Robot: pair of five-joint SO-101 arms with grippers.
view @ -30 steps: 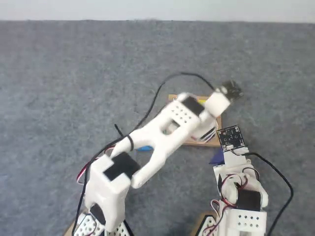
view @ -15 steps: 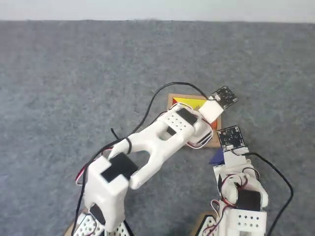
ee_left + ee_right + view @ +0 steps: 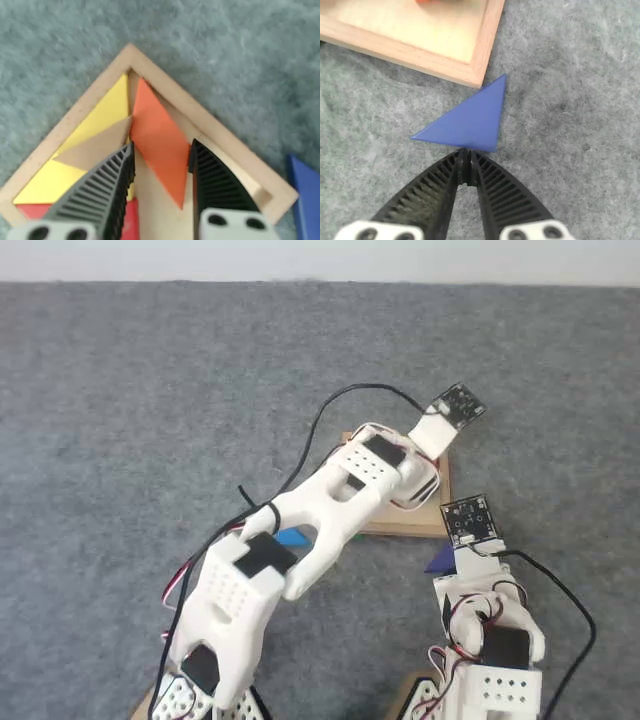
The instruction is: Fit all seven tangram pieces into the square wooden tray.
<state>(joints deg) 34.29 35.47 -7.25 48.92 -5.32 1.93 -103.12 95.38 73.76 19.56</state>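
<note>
Blue against the grey carpet, a triangle lies flat just ahead of the right gripper, whose jaws are pressed together on nothing, and one tip of that triangle almost meets the near corner of the square wooden tray. Farther on, the left gripper hangs over the tray with its jaws spread, one to each side of an orange parallelogram that lies in the tray's far corner. A yellow triangle sits beside it against the rim, with a red piece also in the tray.
</note>
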